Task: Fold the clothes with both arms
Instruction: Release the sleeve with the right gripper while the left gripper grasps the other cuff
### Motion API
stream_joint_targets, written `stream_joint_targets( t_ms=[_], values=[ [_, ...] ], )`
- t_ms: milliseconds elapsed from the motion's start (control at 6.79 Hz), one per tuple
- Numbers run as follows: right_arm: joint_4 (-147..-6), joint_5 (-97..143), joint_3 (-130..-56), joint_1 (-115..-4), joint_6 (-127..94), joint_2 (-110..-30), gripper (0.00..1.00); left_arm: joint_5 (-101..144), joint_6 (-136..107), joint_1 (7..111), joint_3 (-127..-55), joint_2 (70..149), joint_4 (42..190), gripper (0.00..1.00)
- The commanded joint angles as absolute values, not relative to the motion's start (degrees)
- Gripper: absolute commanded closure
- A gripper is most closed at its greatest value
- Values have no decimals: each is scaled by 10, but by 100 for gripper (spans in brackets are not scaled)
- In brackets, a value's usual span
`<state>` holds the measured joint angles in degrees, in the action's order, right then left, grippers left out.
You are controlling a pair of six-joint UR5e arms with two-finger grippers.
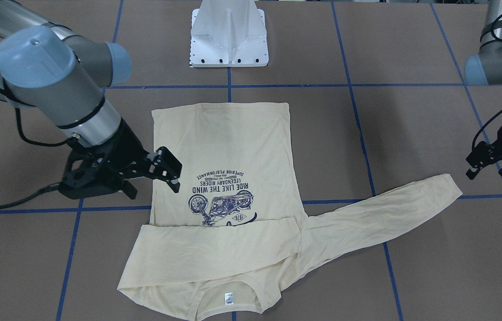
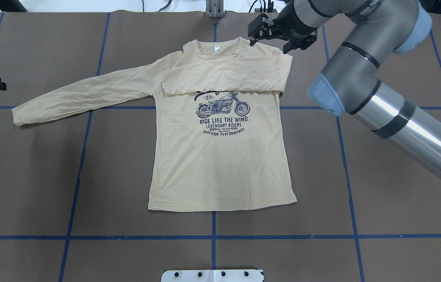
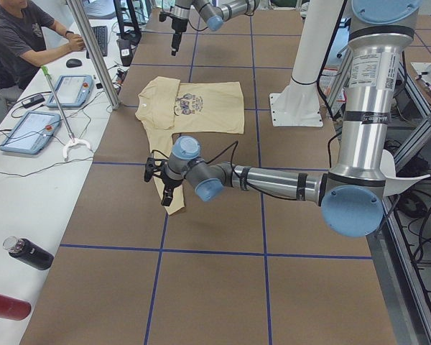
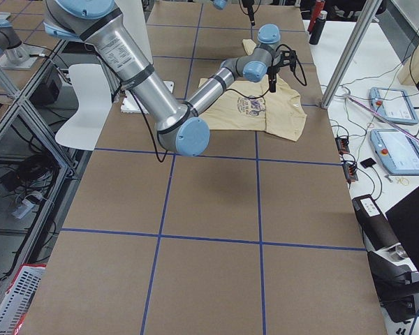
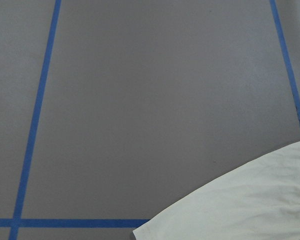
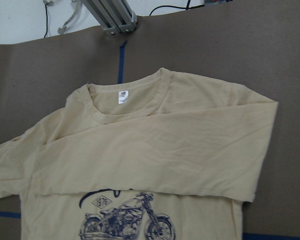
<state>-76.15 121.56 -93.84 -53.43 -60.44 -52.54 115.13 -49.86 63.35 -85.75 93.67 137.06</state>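
The right pincer (image 2: 275, 39) is held spread and empty above the long-sleeved T-shirt (image 2: 220, 164), over its shoulder on the robot's right, clear of the cloth. The left pincer (image 1: 487, 171) is likewise seen released, nothing gripped, hung just beside the cuff (image 1: 453, 187) of the outstretched sleeve (image 1: 389, 214) and apart from it. The cream shirt is laid flat on the brown table (image 2: 380, 196), print up, collar away from the robot, hem towards it. The folded sleeve (image 2: 224, 76) is laid across the chest, and the top of the motorcycle print (image 2: 222, 106) is covered by it.
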Motion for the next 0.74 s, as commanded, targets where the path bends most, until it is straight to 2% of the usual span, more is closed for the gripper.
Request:
stream_joint_targets(
  t_ms=[0, 442, 589],
  values=[
    [-839, 1235, -983, -552, -547, -560, 0, 1098, -530, 565, -780, 943, 1448, 1],
    [-839, 1236, -999, -554, -547, -577, 0, 1086, -529, 545, -773, 943, 1448, 3],
    [-839, 1236, -999, -554, -547, -577, 0, 1086, -530, 545, -773, 943, 1448, 23]
  ],
)
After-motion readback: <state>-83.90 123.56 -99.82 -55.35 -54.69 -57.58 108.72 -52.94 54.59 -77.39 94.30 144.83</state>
